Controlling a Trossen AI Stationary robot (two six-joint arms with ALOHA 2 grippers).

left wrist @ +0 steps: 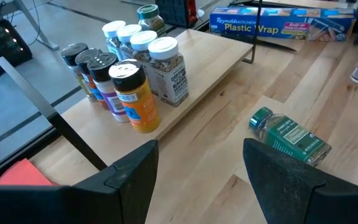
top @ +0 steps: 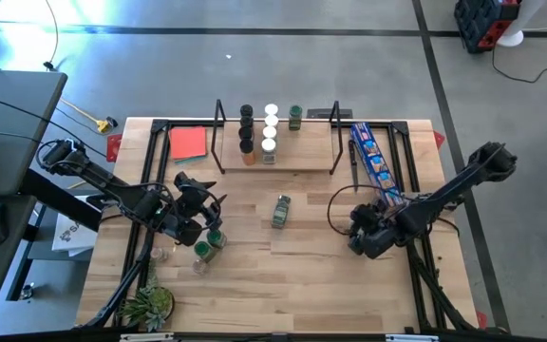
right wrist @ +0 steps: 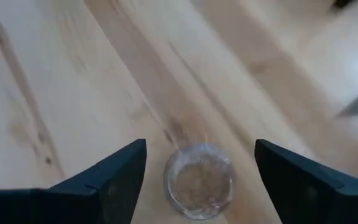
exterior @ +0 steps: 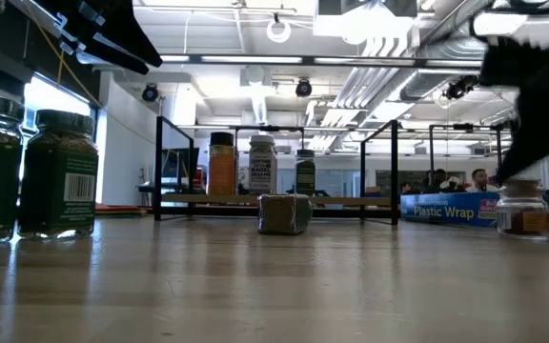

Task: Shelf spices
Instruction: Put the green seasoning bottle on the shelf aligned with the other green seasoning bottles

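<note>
Looking straight down through the right wrist camera, I see the right end effector (right wrist: 201,171) spread wide above a small clear-lidded glass jar of tan spice (right wrist: 199,182), which stands upright on the light wooden tabletop (top: 311,285) between the two dark fingers without touching either. I judge the fingers are apart this way to take the green-lidded jar at the centre, passing over this one. In the overhead view that arm sits toward four o'clock on the tabletop, near the long blue plastic-wrap box (top: 372,160).

The left end effector (top: 196,204) hovers at about eight o'clock, released and empty, its camera aimed at the low light-wood shelf with black wire ends (top: 302,160) at twelve o'clock. Eight or so jars are grouped upright there in rows, black lids (top: 246,126) beside white lids (top: 270,127), which keeps room on the board for more.

A green-lidded jar (top: 281,211) lies on its side at the centre; I don't expect it to roll if nudged. Two more green-lidded jars (top: 209,243) stand near the left arm, not yet shelved. A flat red square (top: 188,143) lies at eleven o'clock.
</note>
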